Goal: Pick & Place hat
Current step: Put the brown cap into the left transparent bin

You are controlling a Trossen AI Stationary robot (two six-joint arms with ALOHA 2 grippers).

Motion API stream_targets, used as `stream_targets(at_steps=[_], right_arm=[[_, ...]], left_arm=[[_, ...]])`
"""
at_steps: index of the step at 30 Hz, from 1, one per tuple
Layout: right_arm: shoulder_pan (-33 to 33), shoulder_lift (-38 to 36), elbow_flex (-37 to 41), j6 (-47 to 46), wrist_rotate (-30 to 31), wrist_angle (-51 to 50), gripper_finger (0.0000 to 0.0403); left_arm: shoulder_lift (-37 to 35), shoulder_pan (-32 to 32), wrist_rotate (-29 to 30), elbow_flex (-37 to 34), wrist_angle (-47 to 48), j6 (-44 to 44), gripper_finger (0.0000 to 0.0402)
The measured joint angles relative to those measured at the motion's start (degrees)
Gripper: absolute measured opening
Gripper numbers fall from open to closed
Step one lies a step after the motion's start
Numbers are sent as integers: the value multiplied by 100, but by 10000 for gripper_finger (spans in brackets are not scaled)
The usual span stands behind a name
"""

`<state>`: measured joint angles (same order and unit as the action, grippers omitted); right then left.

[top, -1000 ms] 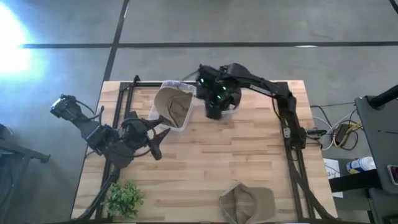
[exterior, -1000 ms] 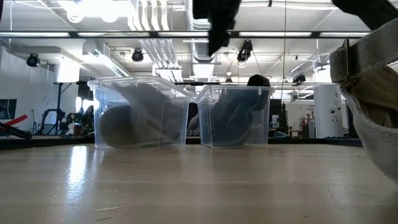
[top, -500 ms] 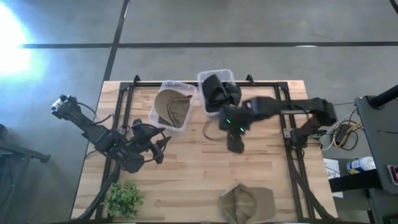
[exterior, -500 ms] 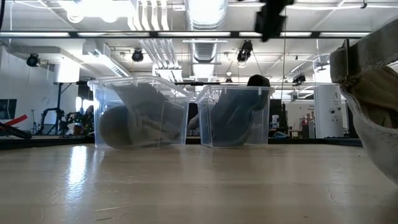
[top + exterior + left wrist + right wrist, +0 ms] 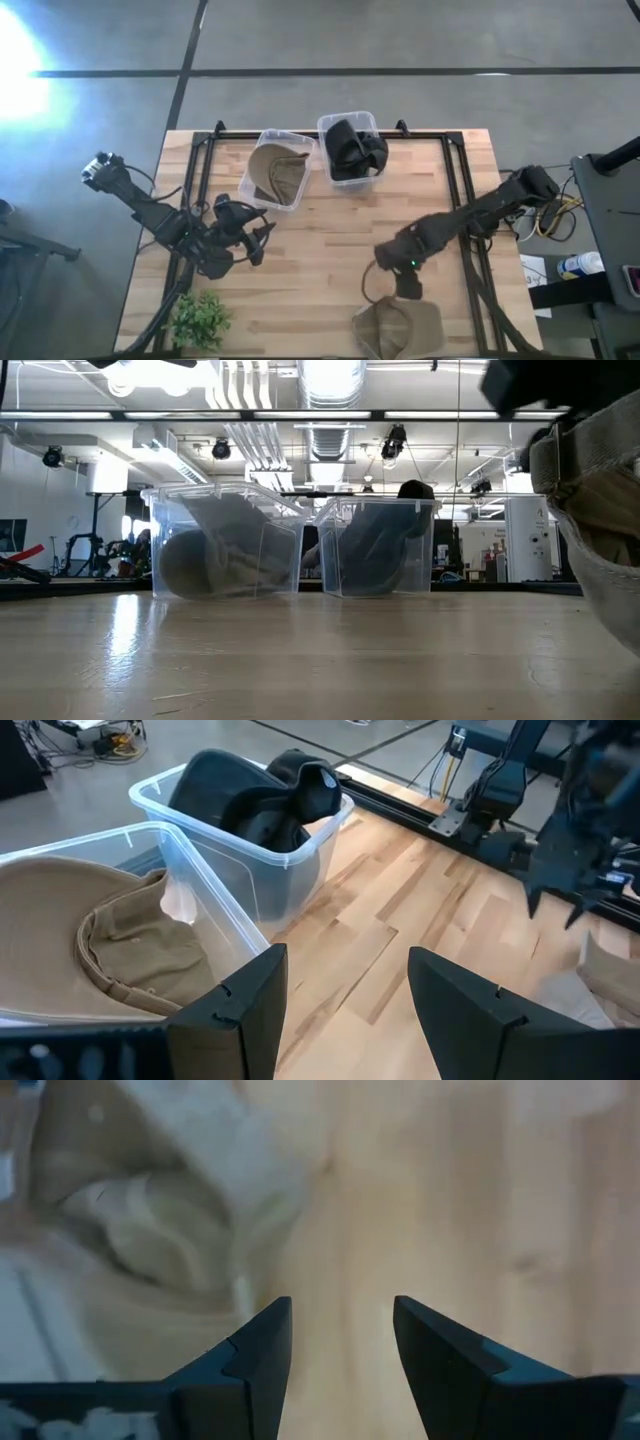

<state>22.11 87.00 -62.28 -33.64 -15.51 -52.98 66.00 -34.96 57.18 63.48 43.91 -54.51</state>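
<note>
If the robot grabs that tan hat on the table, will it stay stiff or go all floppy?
Probably floppy: the tan hat lies rumpled and sagging on the table, like soft cloth. It likely weighs little and should droop from wherever it is pinched. It seems unlikely to roll or break. The right hand hangs open just beside it.

1. The high view has strong white glare on the floor (image 5: 25, 75) at the left edge.
2. The low view is backlit by bright ceiling lamps (image 5: 150, 372).
3. The right wrist view is blurred, and the khaki hat (image 5: 150, 1230) is out of focus.
</note>
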Motion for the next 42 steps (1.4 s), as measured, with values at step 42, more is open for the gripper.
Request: stream_targets(at_steps=[42], right_arm=[[984, 938, 923, -237, -1322, 2018, 83]], left_arm=[[0, 7, -60, -2, -85, -273, 202]])
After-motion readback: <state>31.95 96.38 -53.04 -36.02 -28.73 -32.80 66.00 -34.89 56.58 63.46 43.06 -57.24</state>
